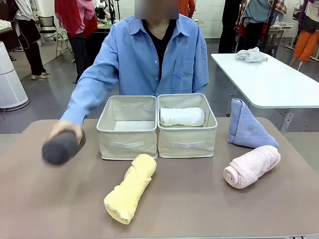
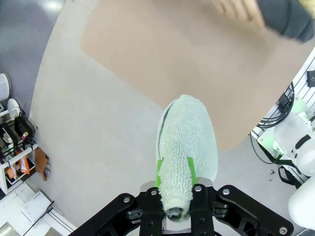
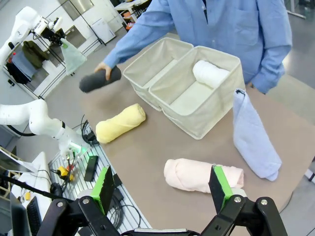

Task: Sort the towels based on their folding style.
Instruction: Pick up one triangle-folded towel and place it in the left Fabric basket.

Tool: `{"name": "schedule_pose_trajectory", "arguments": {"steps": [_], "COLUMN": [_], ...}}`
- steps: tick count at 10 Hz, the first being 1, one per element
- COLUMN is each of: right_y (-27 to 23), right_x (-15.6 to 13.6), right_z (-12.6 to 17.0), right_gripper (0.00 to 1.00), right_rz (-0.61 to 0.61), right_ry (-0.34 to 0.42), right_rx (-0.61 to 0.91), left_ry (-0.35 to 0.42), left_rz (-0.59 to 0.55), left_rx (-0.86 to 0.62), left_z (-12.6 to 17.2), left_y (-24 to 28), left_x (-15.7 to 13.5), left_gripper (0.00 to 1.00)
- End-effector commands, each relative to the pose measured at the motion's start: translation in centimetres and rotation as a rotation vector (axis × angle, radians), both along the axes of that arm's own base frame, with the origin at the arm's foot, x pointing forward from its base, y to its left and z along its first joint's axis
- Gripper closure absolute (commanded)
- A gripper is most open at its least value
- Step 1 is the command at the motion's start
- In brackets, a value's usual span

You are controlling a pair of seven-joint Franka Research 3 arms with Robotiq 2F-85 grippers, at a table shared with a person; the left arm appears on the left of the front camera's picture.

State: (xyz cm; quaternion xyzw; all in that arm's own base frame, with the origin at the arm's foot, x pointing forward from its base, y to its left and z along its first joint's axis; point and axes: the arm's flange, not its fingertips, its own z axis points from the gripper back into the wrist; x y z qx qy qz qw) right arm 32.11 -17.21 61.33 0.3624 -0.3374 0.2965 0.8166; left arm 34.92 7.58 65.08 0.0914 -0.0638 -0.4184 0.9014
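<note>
My left gripper (image 2: 174, 167) is shut on the pale grey-green towel (image 2: 186, 142), held high over the floor off the table's corner. In the right wrist view that towel (image 3: 73, 56) hangs from the left arm at the far left. A person's hand holds the dark grey roll (image 1: 62, 147) just above the table's left side. Lying in front of the bins is the yellow roll (image 1: 130, 188). The white roll (image 1: 182, 116) rests in the right bin (image 1: 187, 144). At the right are the blue cone (image 1: 246, 127) and the pink roll (image 1: 251, 166). My right gripper (image 3: 161, 189) hangs open short of the pink roll (image 3: 202, 174).
The left bin (image 1: 128, 144) stands beside the right one at the table's middle, with the person in a blue shirt right behind them. A white rag (image 1: 250, 55) lies on a white table at the back right.
</note>
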Motion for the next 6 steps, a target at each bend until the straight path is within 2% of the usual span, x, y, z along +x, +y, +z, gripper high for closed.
{"name": "schedule_pose_trajectory", "arguments": {"steps": [1,4,6], "right_y": [0.0,0.0,0.0], "right_x": [-0.1,-0.1,-0.1], "right_z": [0.0,0.0,0.0], "right_gripper": [0.00,0.00,0.00], "right_rz": [0.010,0.010,0.010], "right_ry": [-0.010,-0.010,-0.010], "right_rx": [0.013,0.013,0.013], "left_ry": [-0.021,-0.043,-0.070], "left_rz": [0.004,-0.062,-0.194], "left_rx": [0.004,-0.041,-0.050], "left_z": [0.0,0.6,1.6], "left_y": [-0.3,-2.6,-8.4], "left_x": [0.3,1.1,2.7], "left_gripper": [0.83,0.83,0.83]}}
